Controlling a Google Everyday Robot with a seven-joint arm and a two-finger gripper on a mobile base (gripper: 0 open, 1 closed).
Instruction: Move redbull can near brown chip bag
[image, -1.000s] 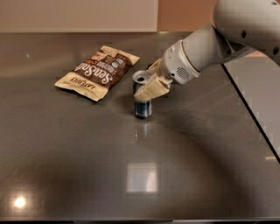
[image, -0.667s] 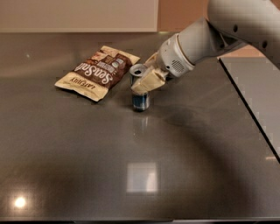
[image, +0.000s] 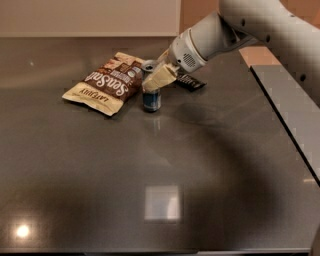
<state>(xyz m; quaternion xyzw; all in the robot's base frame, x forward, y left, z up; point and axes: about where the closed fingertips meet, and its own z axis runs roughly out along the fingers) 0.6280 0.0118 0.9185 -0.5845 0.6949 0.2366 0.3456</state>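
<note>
The redbull can (image: 151, 99) stands upright, silver and blue, just right of the brown chip bag (image: 107, 82), almost touching the bag's right edge. The bag lies flat on the dark table with cream ends and white lettering. My gripper (image: 154, 79) reaches in from the upper right on a white arm and is shut on the upper half of the can. Its cream fingers (image: 161, 75) hide the can's upper body; the silver top (image: 149, 65) shows just above them.
A small black wrapper (image: 190, 82) lies just right of the gripper, behind the arm. The dark grey table (image: 160, 165) spreads toward the front. A raised grey panel (image: 295, 110) borders the table on the right.
The gripper has carried the can to the left and farther back, from open table to right beside the chip bag. The bag has not moved.
</note>
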